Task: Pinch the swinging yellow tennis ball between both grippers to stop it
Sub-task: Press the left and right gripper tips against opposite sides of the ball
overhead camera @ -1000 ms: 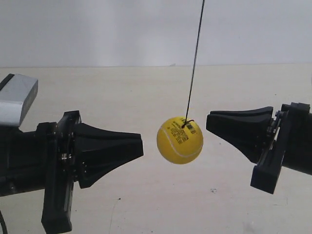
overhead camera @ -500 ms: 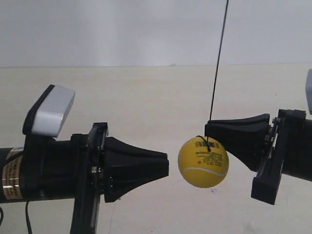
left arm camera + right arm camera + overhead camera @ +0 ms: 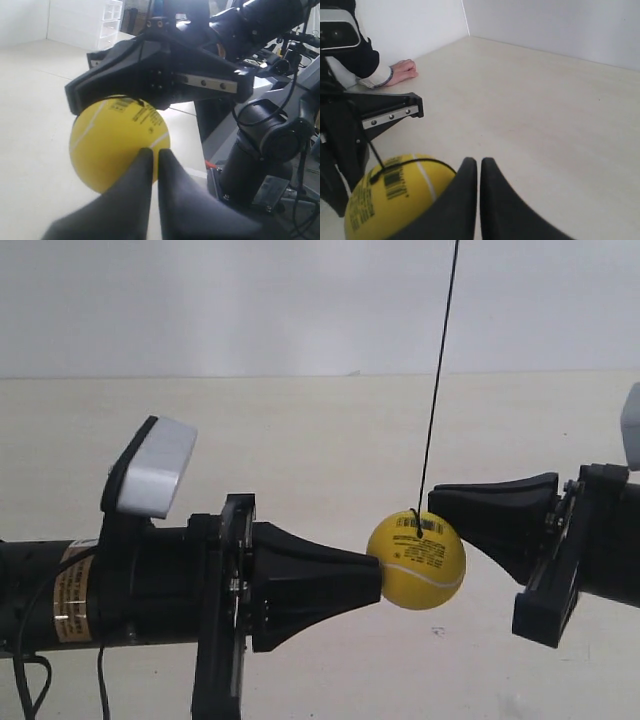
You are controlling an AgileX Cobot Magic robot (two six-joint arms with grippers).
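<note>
The yellow tennis ball (image 3: pixel 416 565) hangs on a thin black string (image 3: pixel 440 370) between two black wedge grippers. The gripper at the exterior view's left (image 3: pixel 378 578) touches the ball's side with its tip. The gripper at the exterior view's right (image 3: pixel 432 502) sits against the ball's upper far side. In the left wrist view my left gripper (image 3: pixel 155 150) is shut, its tips pressed on the ball (image 3: pixel 115 145), with the other gripper (image 3: pixel 75 97) across it. My right gripper (image 3: pixel 478 160) is shut, the ball (image 3: pixel 395 195) beside its jaws.
A pale tabletop (image 3: pixel 300 440) runs back to a white wall. A person's hand (image 3: pixel 400 70) rests on the table edge behind the opposite arm. A silver-grey box (image 3: pixel 152 468) rides on the arm at the exterior view's left. Arm bases and cables (image 3: pixel 270 140) stand behind.
The arm at the exterior view's left has pushed rightward until its tip meets the ball. The ball swung right, then rose slightly and now sits between both tips.
</note>
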